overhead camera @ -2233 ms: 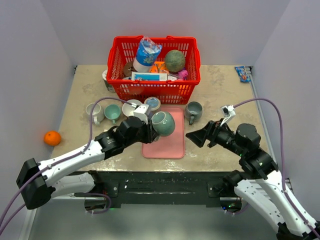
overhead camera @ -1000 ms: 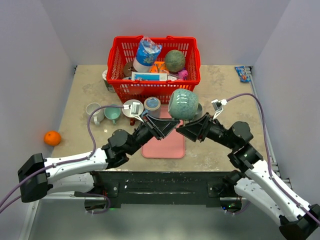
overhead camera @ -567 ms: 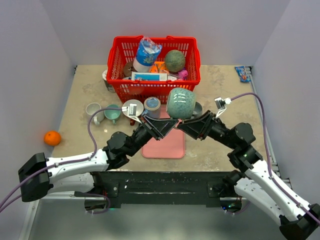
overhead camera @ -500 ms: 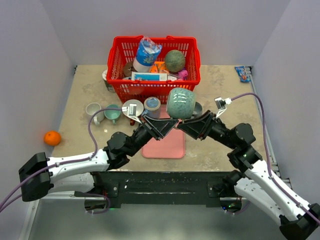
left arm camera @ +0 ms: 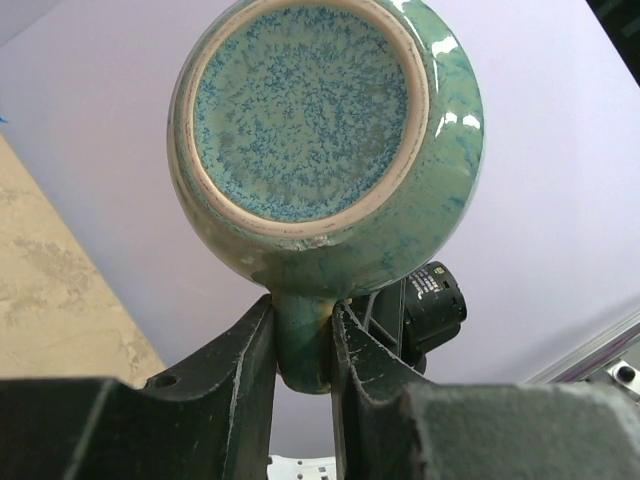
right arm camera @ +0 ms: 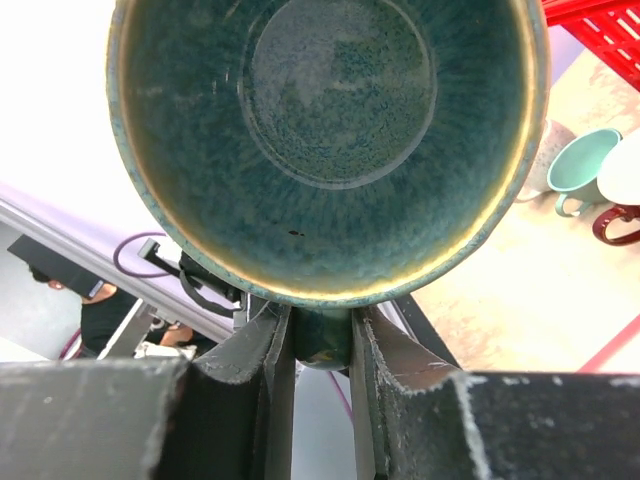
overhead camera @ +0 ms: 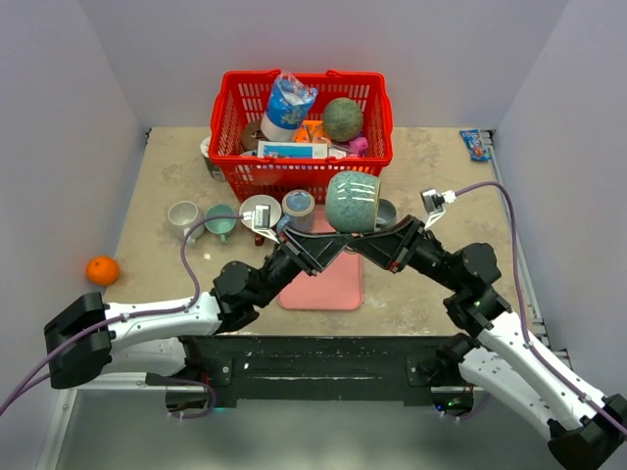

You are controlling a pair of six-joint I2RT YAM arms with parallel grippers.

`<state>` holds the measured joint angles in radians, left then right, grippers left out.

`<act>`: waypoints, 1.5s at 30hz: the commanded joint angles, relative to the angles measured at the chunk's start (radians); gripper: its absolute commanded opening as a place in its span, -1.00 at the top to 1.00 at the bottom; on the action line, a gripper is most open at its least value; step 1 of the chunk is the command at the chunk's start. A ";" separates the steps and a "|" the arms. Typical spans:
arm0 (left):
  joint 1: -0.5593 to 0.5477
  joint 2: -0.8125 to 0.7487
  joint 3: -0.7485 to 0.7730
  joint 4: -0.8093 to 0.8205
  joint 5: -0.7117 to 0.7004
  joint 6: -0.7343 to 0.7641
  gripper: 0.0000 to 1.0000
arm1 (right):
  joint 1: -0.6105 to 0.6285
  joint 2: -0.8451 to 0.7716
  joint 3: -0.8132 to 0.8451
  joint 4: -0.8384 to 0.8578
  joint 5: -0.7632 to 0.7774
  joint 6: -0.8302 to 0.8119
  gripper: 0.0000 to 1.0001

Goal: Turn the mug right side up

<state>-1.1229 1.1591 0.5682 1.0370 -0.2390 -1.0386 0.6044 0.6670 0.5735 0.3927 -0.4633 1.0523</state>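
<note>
The speckled green mug (overhead camera: pixel 353 202) hangs in the air above the pink tray (overhead camera: pixel 328 286), lying on its side with its handle down. My left gripper (overhead camera: pixel 336 242) is shut on the handle from the left. In the left wrist view the mug's base (left arm camera: pixel 300 120) faces the camera, with the handle pinched in the left gripper (left arm camera: pixel 303 350). From the right, my right gripper (overhead camera: pixel 362 243) is shut on the same handle. The right wrist view looks into the mug's mouth (right arm camera: pixel 330 130), and the right gripper (right arm camera: pixel 320 345) presses the handle on both sides.
A red basket (overhead camera: pixel 294 178) full of items stands behind the mug. Several other mugs (overhead camera: pixel 183 217) sit in a row to its left front, and a grey one (overhead camera: pixel 389 209) is partly hidden behind the held mug. An orange (overhead camera: pixel 102 269) lies far left, a blue packet (overhead camera: pixel 476 143) far right.
My right gripper's jaws have closed onto the mug's handle. The mug has been lifted higher and turned onto its side; both arms have risen and turned.
</note>
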 commanded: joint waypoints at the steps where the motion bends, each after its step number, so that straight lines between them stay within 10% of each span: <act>1: -0.011 -0.022 0.022 0.205 0.003 0.006 1.00 | 0.009 -0.004 0.012 0.020 -0.009 -0.008 1.00; 9: -0.011 -0.027 0.024 0.186 0.021 0.021 0.99 | 0.009 -0.032 0.019 0.002 0.006 -0.020 1.00; 17: -0.011 -0.055 0.018 0.159 0.029 0.046 0.31 | 0.009 -0.060 0.032 -0.025 0.020 -0.026 1.00; 32: -0.011 -0.133 0.048 0.008 0.122 0.057 0.72 | 0.009 -0.078 0.081 -0.150 -0.078 -0.144 1.00; 45: -0.011 -0.199 0.111 -0.235 0.142 0.170 0.13 | 0.011 -0.090 0.077 -0.244 -0.043 -0.169 1.00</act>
<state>-1.1282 1.0256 0.5808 0.7300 -0.1223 -0.9264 0.6163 0.5865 0.6117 0.1482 -0.5163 0.9333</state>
